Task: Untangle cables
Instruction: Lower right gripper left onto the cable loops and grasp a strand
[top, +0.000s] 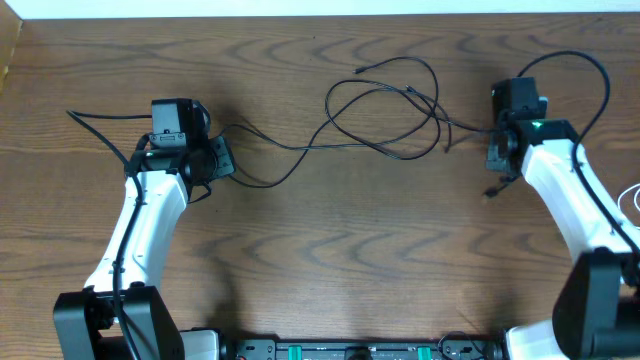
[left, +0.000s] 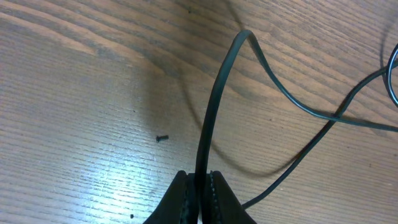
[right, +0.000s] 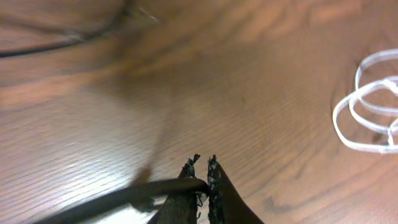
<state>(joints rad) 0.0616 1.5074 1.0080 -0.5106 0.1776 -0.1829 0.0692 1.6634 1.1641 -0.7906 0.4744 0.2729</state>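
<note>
- While your left gripper (left: 199, 179) is clamping a black cable (left: 214, 106), jaws fully closed on it, you're risking a tighter knot if you're pulling outward hard. That cable is running over the table (top: 320, 270) twd the tangle (top: 385, 105) of black loops lying mid-table, btwn both arms.
- Your right gripper (right: 203, 167) is showing v. narrow jaws, only a sliver btwn the tips. A black strand (right: 124, 194) is entering them from the left & prob. being pinched, tho blur is keeping me from confirming exact contact.
- If that pinch is giving way, the strand is likely slipping out under tension, since the hold is looking shallow.
- Overhead, what's looking like a plug end (top: 490, 190) is hanging just beside the right gripper, so you're prob. gripping close to the strand's end, w/ little margin.
- Loops in the tangle are crossing each other at several spots, and I can't tell which is passing over or under. You're guessing at pull direction, & a wrong guess is cinching the knot instead of opening it.
- White cable (right: 367, 106) is lying coiled nr the right edge, well apart from the black tangle. A wide sweep of the right arm is risking dragging it along or off the table.
- Containers: none are showing in any view. All cables are lying at least partly on the wood, nothing sitting inside anything.
</note>
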